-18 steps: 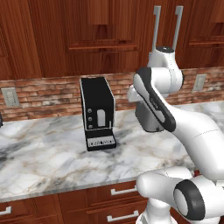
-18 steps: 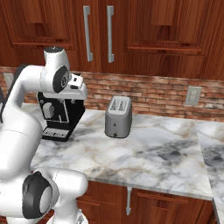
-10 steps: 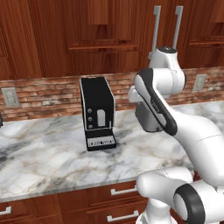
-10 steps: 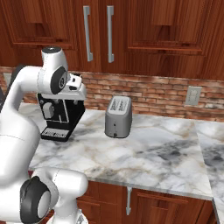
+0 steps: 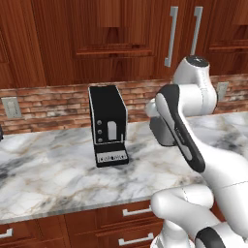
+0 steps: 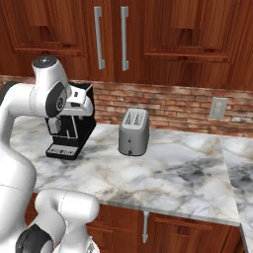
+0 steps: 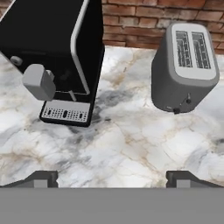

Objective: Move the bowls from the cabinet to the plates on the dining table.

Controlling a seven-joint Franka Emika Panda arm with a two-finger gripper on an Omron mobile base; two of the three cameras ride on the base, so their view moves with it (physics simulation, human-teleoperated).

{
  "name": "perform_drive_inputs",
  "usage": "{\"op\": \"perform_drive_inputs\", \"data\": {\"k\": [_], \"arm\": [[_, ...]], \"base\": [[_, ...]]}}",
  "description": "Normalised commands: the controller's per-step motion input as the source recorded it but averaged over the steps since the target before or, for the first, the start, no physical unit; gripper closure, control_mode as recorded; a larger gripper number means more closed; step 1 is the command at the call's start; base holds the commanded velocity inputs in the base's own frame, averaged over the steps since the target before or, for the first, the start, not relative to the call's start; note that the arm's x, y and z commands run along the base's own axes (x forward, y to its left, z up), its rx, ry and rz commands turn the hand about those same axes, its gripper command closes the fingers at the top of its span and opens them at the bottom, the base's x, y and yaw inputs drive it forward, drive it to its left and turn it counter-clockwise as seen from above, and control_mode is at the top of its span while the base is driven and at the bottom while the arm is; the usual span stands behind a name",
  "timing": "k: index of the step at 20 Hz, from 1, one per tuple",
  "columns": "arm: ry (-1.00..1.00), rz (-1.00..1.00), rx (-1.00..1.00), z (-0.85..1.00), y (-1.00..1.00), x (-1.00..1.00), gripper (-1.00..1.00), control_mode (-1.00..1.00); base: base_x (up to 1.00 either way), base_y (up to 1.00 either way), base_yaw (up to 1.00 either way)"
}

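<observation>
The robot's gripper, jaws spread and empty, hangs over the marble counter below the closed cabinet whose stiff bar handles invite a firm pinch.

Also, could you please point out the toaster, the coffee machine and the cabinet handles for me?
toaster [image 6: 134, 132], right base view, on its grey front side.
coffee machine [image 5: 107, 121], left base view, on its black front face.
cabinet handles [image 6: 99, 37], right base view, on the left silver bar.
</observation>
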Motion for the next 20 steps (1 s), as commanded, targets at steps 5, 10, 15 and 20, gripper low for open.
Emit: {"op": "perform_drive_inputs", "data": {"k": [5,10,15,20], "arm": [[-0.09,0.00,0.00,0.20,-0.06,-0.23,-1.00,-1.00],[-0.07,0.00,0.00,0.30,-0.14,-0.12,-1.00,-1.00],[-0.07,0.00,0.00,0.37,-0.20,-0.12,-1.00,-1.00],[-0.08,0.00,0.00,0.37,-0.23,-0.11,-1.00,-1.00]], "base": [[0.00,0.00,0.00],[0.00,0.00,0.00],[0.00,0.00,0.00],[0.00,0.00,0.00]]}}
